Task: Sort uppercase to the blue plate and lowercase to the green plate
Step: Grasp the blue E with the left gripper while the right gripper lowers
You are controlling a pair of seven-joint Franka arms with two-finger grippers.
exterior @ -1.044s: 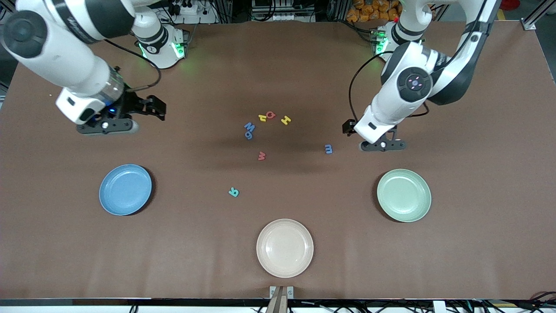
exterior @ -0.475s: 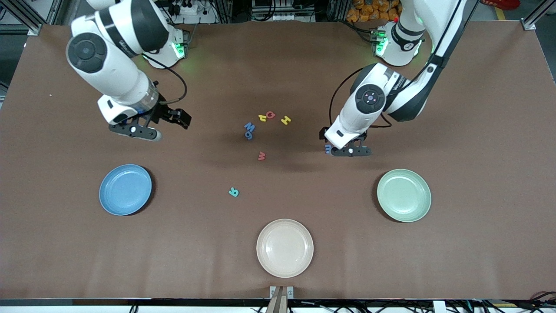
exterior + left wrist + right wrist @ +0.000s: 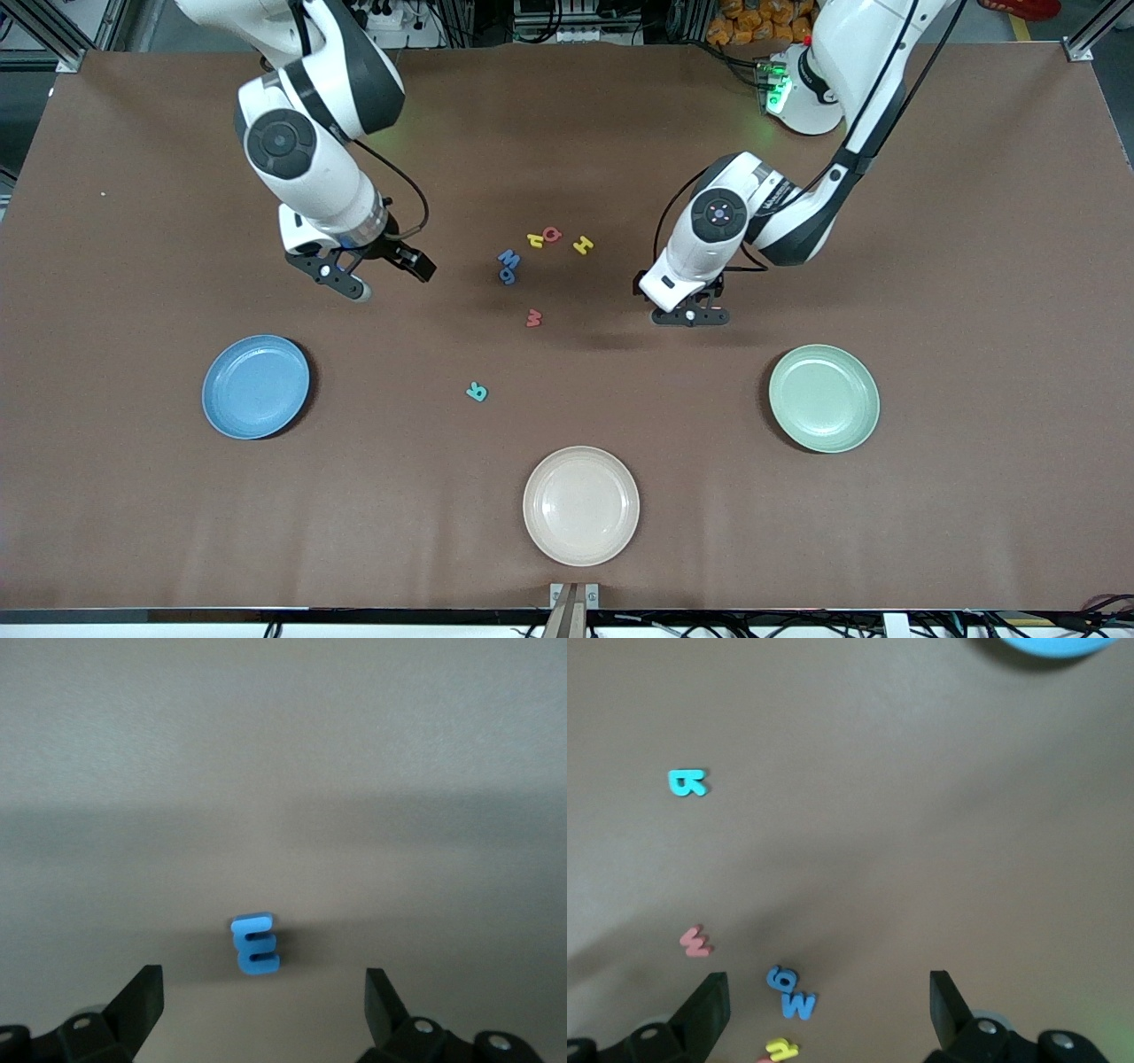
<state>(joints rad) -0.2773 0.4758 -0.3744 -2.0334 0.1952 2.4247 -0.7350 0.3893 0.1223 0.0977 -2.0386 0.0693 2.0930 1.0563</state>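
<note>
8 foam letters lie loose on the table (image 3: 974, 221); 0 are on a plate. Nearest the front camera is the cream plate (image 3: 580, 505), not used. Next come the teal R (image 3: 477, 391), the blue plate (image 3: 256, 386) toward the right arm's end and the green plate (image 3: 824, 398) toward the left arm's end. Farther off is the red w (image 3: 533, 317).

My left gripper (image 3: 689, 316) hangs low over the blue m (image 3: 255, 944), which the front view hides. Its jaws are spread wide and hold nothing. The m sits centred between the 2 fingers (image 3: 142, 997), long axis crosswise to their closing line. I judge a straight descent and a pinch across its short width should suffice.

My right gripper (image 3: 383, 276) is over bare table, also wide open and empty, between the blue plate and the farthest cluster: blue g (image 3: 507, 276), blue W (image 3: 509, 259), yellow n (image 3: 535, 239), red Q (image 3: 552, 234), yellow H (image 3: 582, 245).
</note>
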